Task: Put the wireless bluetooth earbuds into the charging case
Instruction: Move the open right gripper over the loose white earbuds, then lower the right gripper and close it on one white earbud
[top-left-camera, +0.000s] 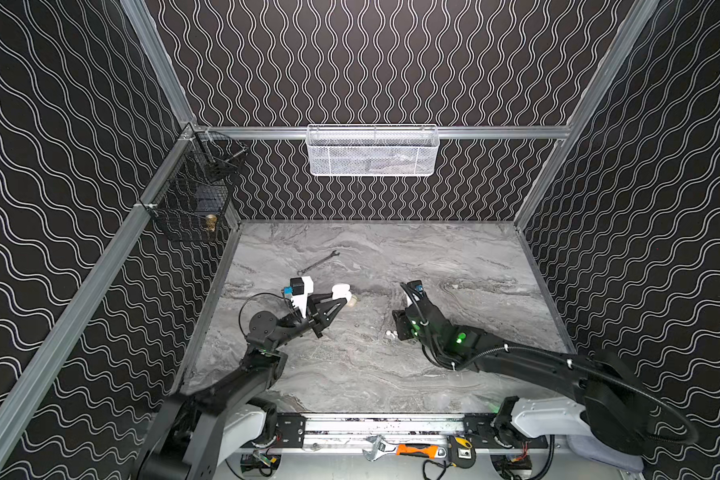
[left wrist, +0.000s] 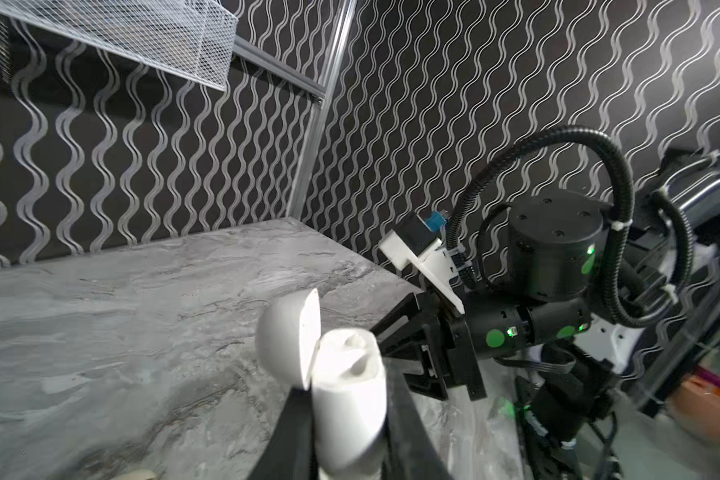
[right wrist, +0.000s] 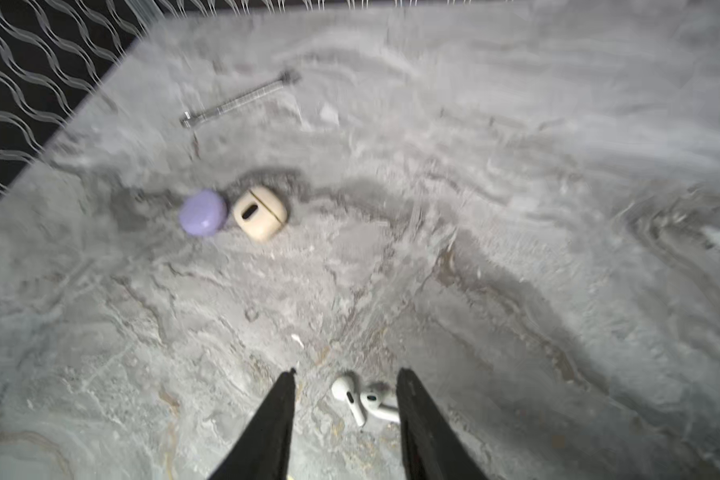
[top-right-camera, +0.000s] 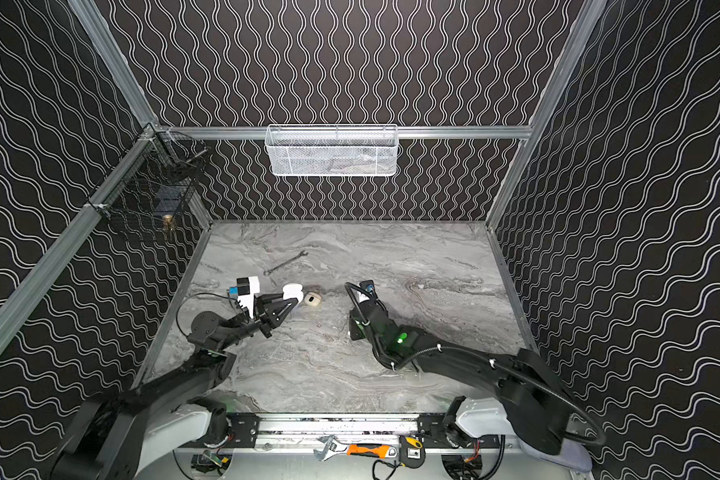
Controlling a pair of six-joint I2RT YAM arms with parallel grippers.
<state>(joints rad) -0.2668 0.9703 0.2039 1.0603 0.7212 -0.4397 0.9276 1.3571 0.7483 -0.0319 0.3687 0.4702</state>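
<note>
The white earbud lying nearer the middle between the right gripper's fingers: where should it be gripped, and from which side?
Probably its rounded head, from straight above: the earbud lies flat on the table, and the stem should stay free to enter the charging case. The second earbud lies close, so aim carefully.

Both top views: high overhead, tilted down, whole table, near-identical. Left wrist view: low, close behind left claw, facing right arm. Right wrist view: close above table, behind right claw; shares wrench with top views
</note>
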